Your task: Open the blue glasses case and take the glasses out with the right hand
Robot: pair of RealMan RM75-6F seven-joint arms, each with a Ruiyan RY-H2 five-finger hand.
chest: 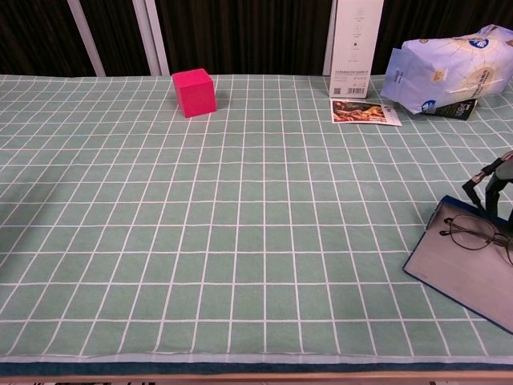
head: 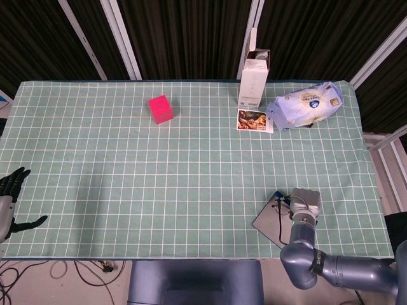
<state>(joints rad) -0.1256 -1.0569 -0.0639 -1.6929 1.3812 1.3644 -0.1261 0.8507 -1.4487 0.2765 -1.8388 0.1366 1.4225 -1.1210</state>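
The blue glasses case (chest: 453, 271) lies open and flat near the table's front right corner, its grey lining up; its blue rim shows at the edges. Thin-framed glasses (chest: 468, 231) rest on the lining, running out of the chest view to the right. My right hand (chest: 496, 181) shows only as dark fingers just behind the glasses; whether they grip anything is hidden. From the head camera the right hand (head: 305, 201) covers the far right end of the case (head: 269, 220). My left hand (head: 11, 202) hangs off the table's left edge, fingers spread, holding nothing.
A pink cube (chest: 194, 91) stands at the back left of centre. A tall white carton (chest: 356, 46), a picture card (chest: 365, 111) and a blue-white bag (chest: 442, 67) sit at the back right. The case lies close to the table's front edge (chest: 256, 359).
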